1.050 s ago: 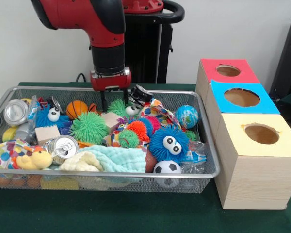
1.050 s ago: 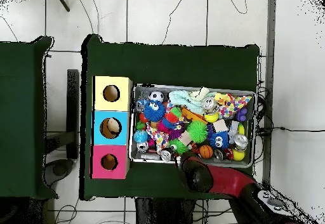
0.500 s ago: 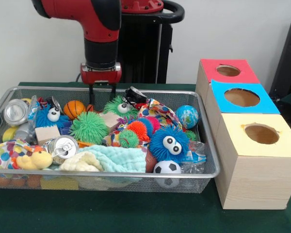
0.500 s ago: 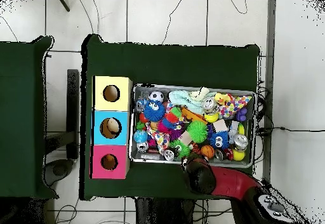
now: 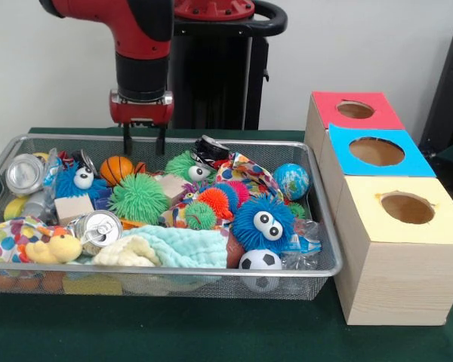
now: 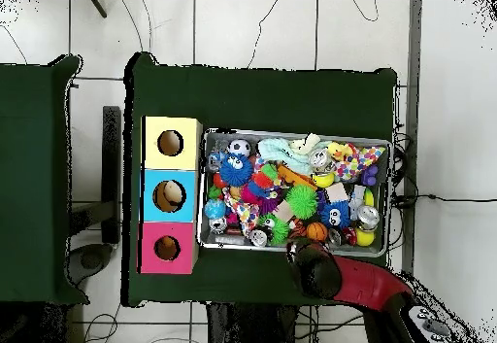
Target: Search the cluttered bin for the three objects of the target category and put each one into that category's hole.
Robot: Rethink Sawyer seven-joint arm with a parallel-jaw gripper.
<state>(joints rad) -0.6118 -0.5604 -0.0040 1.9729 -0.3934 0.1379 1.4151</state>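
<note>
Gripper: gripper [image 5: 143, 145] hangs above the far rim of the bin, two thin black fingers apart, nothing between them
Arm: arm [image 5: 140, 53] glossy red shell with black joints; red plate above the fingers
Bin: bin [image 5: 174, 284] silver wire mesh, rectangular, on a green cloth table [image 5: 211, 332]; heaped full
Boxes: pale wood blocks just beside the bin, each with a round hole on top; red box [image 5: 354, 109], blue box [image 5: 377, 151], yellow box [image 5: 408, 207], tops of coloured paper
Spiky balls: rubbery, hairy; green ball [image 5: 138, 197], orange ball [image 5: 214, 200], blue ball with googly eyes [image 5: 263, 221]
Smooth balls: basketball [image 5: 119, 169] under the gripper, soccer ball [image 5: 259, 261] at the near rim, globe ball [image 5: 291, 180]
Cans: shiny metal, can [image 5: 98, 226] on its side; no print legible
Cloth: pale green towel [image 5: 185, 246], fuzzy
Writing: none readable
</note>
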